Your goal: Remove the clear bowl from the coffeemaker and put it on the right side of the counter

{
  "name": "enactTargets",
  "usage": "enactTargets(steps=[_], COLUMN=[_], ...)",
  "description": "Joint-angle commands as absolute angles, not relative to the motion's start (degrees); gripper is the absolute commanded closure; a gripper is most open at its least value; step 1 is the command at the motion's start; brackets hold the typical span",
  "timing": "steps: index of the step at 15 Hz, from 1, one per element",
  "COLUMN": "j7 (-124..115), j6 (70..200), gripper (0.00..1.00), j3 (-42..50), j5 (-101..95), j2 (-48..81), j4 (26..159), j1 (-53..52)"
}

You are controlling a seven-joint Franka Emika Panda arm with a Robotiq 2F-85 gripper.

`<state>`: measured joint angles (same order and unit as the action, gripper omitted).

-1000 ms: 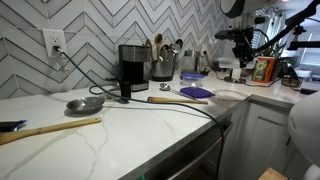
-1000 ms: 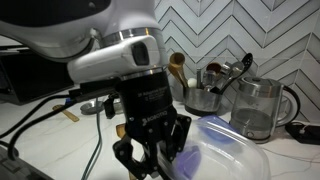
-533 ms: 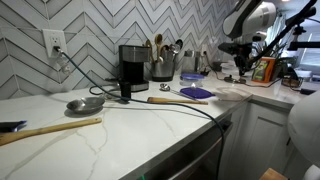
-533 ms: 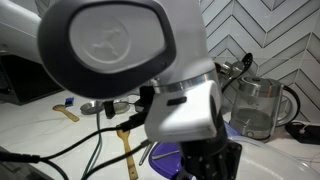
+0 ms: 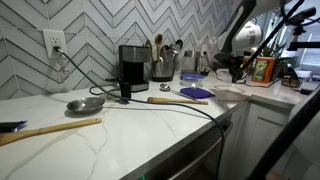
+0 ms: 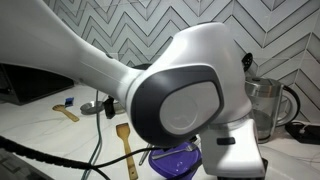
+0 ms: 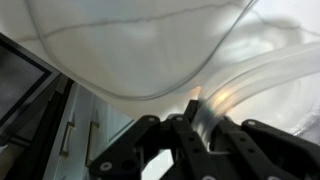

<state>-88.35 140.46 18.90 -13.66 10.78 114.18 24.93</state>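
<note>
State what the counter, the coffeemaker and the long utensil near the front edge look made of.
Counter: polished white stone, likely, from faint grey veins. Coffeemaker: black plastic, apparently, with a silver band. Utensil: bare wood, pale tan and matte.

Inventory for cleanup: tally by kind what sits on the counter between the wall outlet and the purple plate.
Coffeemaker: 1
Steel utensil crock: 1
Wooden utensils lying flat: 2
Shallow metal pan: 1
Total: at least 6
A small shiny item in front of the crock looks like a metal ladle or spoon and is counted in the total.
</note>
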Motion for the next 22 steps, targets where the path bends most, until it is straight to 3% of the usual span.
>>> enactTargets(steps=[1,10,11,20,22], j7=[-84.2,-77.7,-77.1,-64.0,-58.0], j6=[141.5,140.0,139.8,132.0,128.8], gripper=[0.98,0.98,0.75,0.08,0.0], j3=[20.4,21.3,21.3,20.6,20.2], j5=[-7.7,-2.5,-2.2,-2.4,-3.5], j2=[17.5,25.0,25.1,15.3,12.0], j4=[108.6,102.0,101.6,105.3,106.6], j1=[23.9,23.7,23.7,21.9,20.8])
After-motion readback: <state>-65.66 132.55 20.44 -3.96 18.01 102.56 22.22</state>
